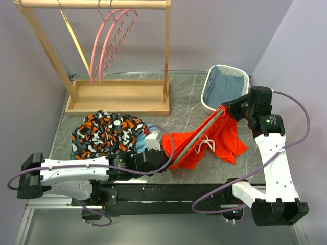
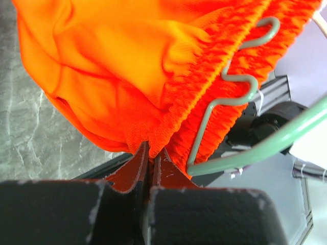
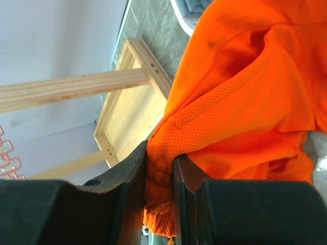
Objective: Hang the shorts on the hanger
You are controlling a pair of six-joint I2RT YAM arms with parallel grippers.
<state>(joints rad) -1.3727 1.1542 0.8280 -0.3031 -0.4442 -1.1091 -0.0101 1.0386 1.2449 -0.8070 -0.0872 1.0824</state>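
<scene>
The orange-red shorts (image 1: 217,138) hang stretched between my two grippers above the table, white drawstring (image 1: 207,144) dangling. The teal-green hanger (image 1: 196,138) runs along the stretched waistband. In the left wrist view the hanger's arm (image 2: 276,138) and notched edge (image 2: 240,81) lie against the elastic waistband (image 2: 204,87). My left gripper (image 1: 164,145) is shut on the waistband's lower end (image 2: 152,145). My right gripper (image 1: 228,108) is shut on the upper end of the shorts (image 3: 161,168), with shorts fabric (image 3: 240,92) draping away from it.
A black-orange-white patterned garment (image 1: 104,132) lies at the left. A wooden rack (image 1: 120,97) holds pink hangers (image 1: 112,43) and a yellow hanger (image 1: 76,43). A white basket (image 1: 240,76) with a blue garment (image 1: 222,87) stands at the back right.
</scene>
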